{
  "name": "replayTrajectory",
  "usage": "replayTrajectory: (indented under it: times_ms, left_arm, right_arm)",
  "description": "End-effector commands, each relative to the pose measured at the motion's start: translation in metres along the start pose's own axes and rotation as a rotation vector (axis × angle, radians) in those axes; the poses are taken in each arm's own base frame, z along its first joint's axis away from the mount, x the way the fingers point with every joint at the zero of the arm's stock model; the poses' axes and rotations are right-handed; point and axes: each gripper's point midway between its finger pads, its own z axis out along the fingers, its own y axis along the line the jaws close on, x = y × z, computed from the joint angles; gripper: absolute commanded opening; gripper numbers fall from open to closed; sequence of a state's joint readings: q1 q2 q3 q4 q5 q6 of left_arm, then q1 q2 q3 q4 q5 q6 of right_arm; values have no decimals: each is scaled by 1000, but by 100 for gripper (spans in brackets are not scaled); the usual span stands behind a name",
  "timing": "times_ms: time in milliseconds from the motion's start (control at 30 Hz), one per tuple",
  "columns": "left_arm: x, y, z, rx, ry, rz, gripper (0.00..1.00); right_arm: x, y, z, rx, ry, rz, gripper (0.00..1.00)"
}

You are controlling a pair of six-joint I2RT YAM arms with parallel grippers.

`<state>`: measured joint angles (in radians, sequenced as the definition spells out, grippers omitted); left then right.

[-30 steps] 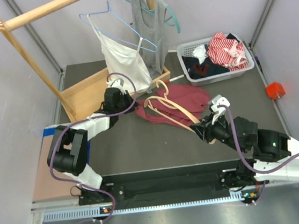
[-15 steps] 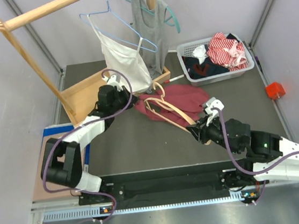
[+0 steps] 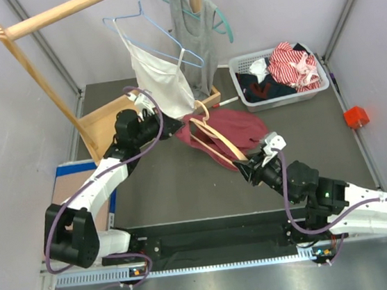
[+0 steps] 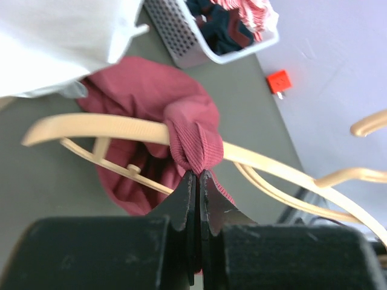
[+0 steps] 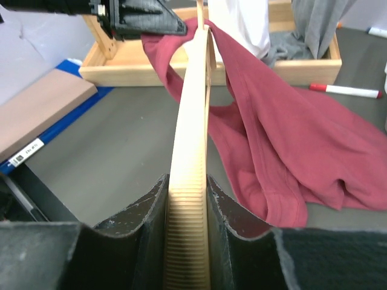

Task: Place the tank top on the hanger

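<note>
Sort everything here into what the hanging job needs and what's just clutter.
Job: tank top; hanger; left gripper, pinching a bunched fold of the top; right gripper, clamping the hanger.

Lying about: camisole; grey top; basket; red block; marker.

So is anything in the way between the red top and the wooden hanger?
Nothing visible. The left hand pinches the tank top, already looped over the hanger that the right hand grips.
</note>
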<state>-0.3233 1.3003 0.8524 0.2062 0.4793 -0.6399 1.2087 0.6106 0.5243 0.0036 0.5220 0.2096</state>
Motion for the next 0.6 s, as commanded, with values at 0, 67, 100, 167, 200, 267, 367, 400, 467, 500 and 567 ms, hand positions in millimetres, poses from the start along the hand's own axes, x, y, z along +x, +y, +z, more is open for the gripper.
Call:
replayTrajectory:
  times_ms: [0, 67, 100, 167, 200, 267, 367, 400, 467, 500, 567]
  left_arm:
    - [-15, -45, -11, 167, -3, -33, 0]
    - [-17, -53, -12, 212, -12, -56, 0]
    - [-17, -60, -15, 245, -13, -57, 0]
    - [-22, -73, -21, 305, -42, -64, 0]
    - [-24, -77, -24, 321, -47, -63, 0]
    - [-28, -82, -28, 333, -57, -63, 0]
    - [-31, -87, -32, 339, -75, -40, 0]
    - [-28, -83, -31, 321, -62, -48, 0]
    - [-25, -74, -27, 281, -60, -37, 0]
    - [-22, -69, -26, 261, -53, -37, 3]
    - [-19, -55, -24, 192, -54, -26, 28]
  right_arm:
    - [-49, 6, -1, -28, -200, 76, 0]
    - [-52, 9, 0, -40, -221, 82, 0]
    - [-50, 9, 1, -42, -219, 78, 0]
    - [-48, 10, 3, -43, -222, 78, 0]
    - [-47, 10, 4, -42, -218, 75, 0]
    - [-44, 11, 6, -38, -209, 71, 0]
    - [-43, 12, 7, -41, -206, 74, 0]
    - [-43, 12, 8, -40, -207, 76, 0]
    - [-44, 13, 7, -46, -213, 79, 0]
    - [-45, 12, 7, -45, -216, 81, 0]
    - [-46, 12, 6, -47, -219, 84, 0]
